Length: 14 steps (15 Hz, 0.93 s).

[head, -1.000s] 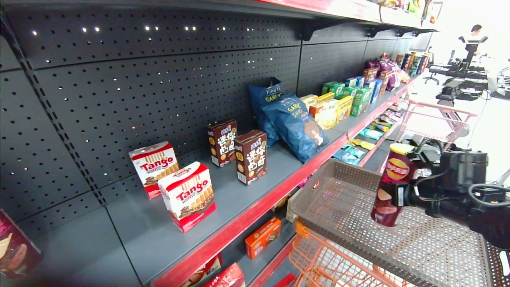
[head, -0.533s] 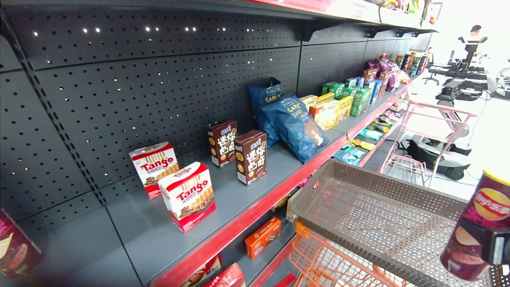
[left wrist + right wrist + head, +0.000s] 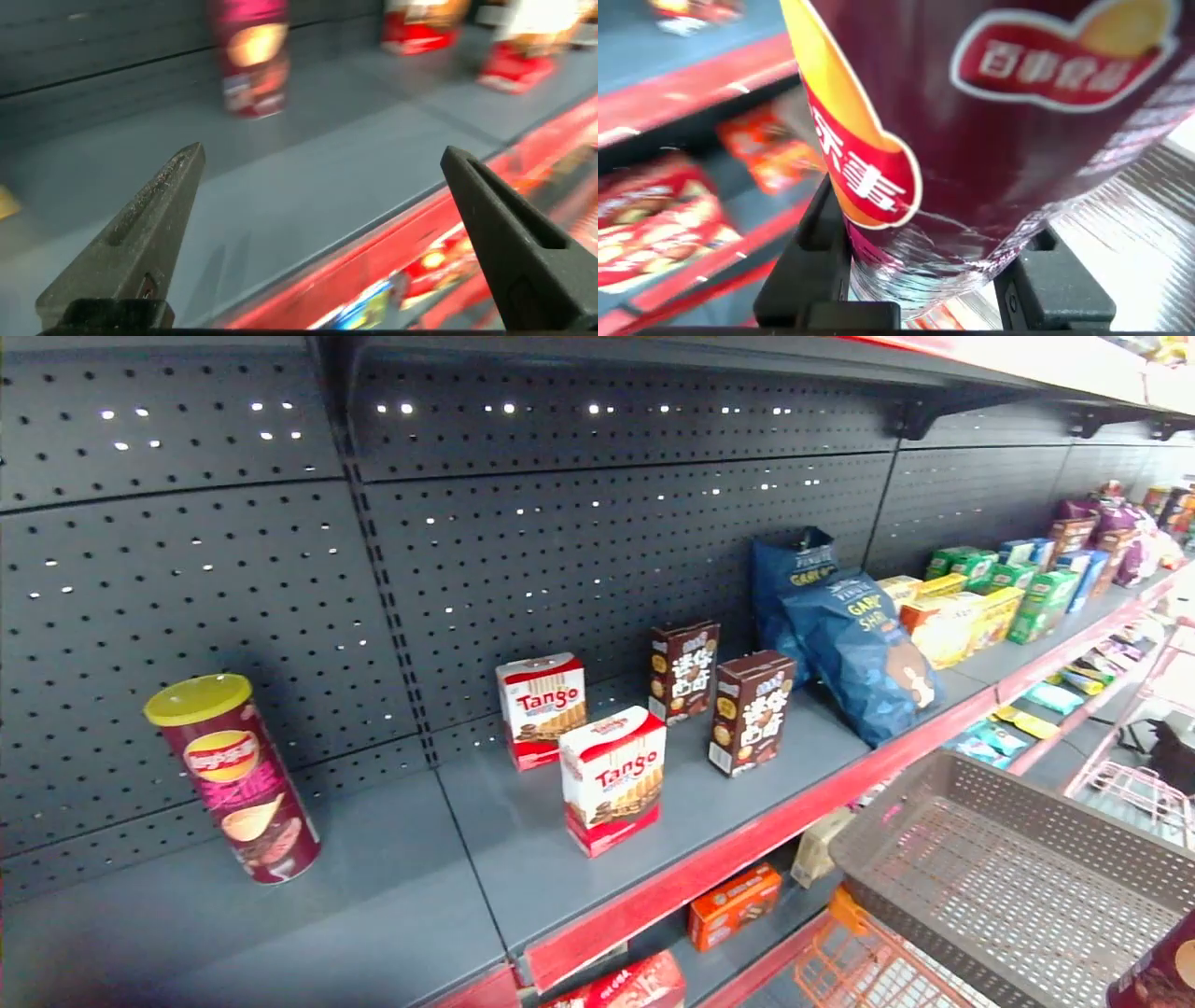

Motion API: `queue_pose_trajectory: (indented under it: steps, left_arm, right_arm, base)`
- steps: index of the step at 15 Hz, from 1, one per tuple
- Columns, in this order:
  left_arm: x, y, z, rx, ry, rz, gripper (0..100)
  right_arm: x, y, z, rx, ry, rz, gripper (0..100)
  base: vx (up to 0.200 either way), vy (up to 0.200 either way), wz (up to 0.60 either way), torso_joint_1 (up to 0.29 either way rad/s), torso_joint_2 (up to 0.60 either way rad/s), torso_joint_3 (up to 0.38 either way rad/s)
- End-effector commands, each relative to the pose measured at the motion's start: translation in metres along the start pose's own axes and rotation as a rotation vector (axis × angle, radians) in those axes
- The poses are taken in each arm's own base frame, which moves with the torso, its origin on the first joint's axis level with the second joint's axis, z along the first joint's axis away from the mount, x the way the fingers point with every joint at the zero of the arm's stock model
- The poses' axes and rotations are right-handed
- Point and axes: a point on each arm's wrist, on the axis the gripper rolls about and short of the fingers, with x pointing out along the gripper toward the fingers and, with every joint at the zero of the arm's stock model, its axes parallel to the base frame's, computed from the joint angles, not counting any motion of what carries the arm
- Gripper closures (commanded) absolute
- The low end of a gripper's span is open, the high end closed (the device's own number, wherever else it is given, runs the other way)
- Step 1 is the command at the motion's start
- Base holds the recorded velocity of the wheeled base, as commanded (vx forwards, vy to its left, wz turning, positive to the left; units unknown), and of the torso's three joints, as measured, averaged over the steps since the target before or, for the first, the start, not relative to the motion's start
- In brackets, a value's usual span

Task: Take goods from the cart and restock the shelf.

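Note:
A dark red chips can with a yellow lid [image 3: 233,779] stands upright on the grey shelf [image 3: 392,896] at the left. My left gripper [image 3: 322,187] hangs open before that shelf, nothing between its fingers [image 3: 149,233], with the can [image 3: 250,56] farther off. My right gripper [image 3: 929,280] is shut on a second chips can [image 3: 990,121]; a sliver of that can [image 3: 1162,975] shows at the head view's lower right corner, beside the cart's perforated basket [image 3: 1008,859].
Two wafer boxes [image 3: 611,779], two brown snack boxes [image 3: 752,709] and blue chip bags [image 3: 854,649] stand on the shelf to the right. Bare shelf lies between the can and the wafer boxes. An orange cart frame [image 3: 859,961] sits under the basket; lower shelves hold more goods.
The head camera has swung left, so the shelf goods sit farther right in the picture and the standing can has come into sight. The held can has dropped from mid-right to the lower right corner.

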Motion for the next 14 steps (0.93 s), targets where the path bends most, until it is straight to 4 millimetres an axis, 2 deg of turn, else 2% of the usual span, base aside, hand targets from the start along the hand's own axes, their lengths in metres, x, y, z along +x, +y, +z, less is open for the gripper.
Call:
queue_pose_trajectory:
  steps: [1, 8, 14]
  left_arm:
    - [0.000, 0.000, 0.000, 0.000, 0.000, 0.000, 0]
    - [0.000, 0.000, 0.000, 0.000, 0.000, 0.000, 0]
    - [0.000, 0.000, 0.000, 0.000, 0.000, 0.000, 0]
  right_arm:
    - [-0.005, -0.001, -0.003, 0.007, -0.027, 0.004, 100]
    - [-0.006, -0.002, -0.007, 0.010, -0.020, -0.004, 100]
    - [-0.014, -0.004, -0.016, 0.016, -0.045, -0.005, 100]
  base:
    - [0.000, 0.000, 0.60, 0.002, 0.00, -0.002]
    - [0.000, 0.000, 0.60, 0.002, 0.00, 0.002]
    - [0.000, 0.000, 0.00, 0.000, 0.00, 0.000]
